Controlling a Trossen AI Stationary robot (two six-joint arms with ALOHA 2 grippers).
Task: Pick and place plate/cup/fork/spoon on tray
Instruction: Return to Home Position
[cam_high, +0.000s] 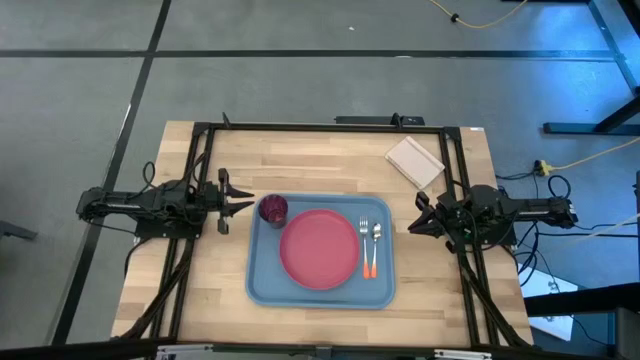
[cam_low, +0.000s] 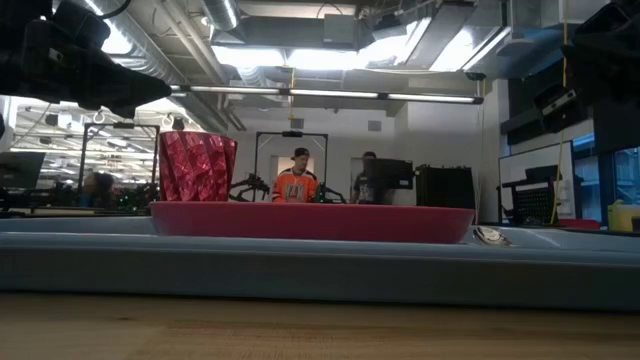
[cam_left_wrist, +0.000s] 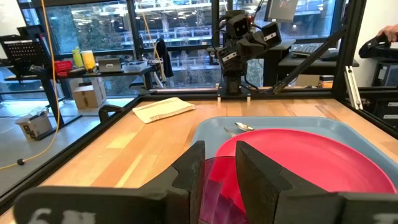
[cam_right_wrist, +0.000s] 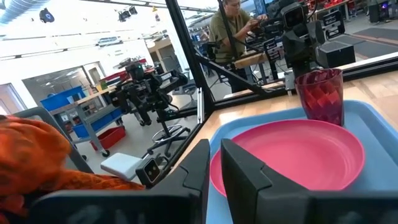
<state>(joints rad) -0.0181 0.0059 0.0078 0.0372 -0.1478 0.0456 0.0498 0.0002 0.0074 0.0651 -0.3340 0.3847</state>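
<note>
Four task items already on the light-blue tray (cam_high: 262, 285), mid-table, near front edge. Pink-red plate (cam_high: 319, 249) at tray centre, lying flat. Maroon cup (cam_high: 273, 209) upright in the tray's far-left corner, just beside plate rim, apart from it as seen from above. Fork (cam_high: 365, 243) and spoon (cam_high: 376, 240) side by side in the strip betw. plate and right tray wall, orange handles toward front edge, metal ends toward the back; fork nearer the plate, spoon outboard.

Left gripper (cam_high: 243, 206) just outside tray's left wall, level w/ the cup, pointing at it, fingers spread apart, nothing betw. them. From left wrist cam, cup seen low betw. the two dark fingers (cam_left_wrist: 189, 177), plate beyond.

Right gripper (cam_high: 414, 225) off tray's right side, near the cutlery, touching nothing; fingers parted by a narrow gap, empty.

Pale beige pad (cam_high: 414, 162) on the wood table (cam_high: 215, 270), far-right area, well apart from tray, lying at an angle.

Low cam: cup (cam_low: 198, 165) standing above plate rim (cam_low: 312, 221), tray wall (cam_low: 320, 265) across the front. Two persons in the room behind, one in an orange top (cam_low: 296, 185).
</note>
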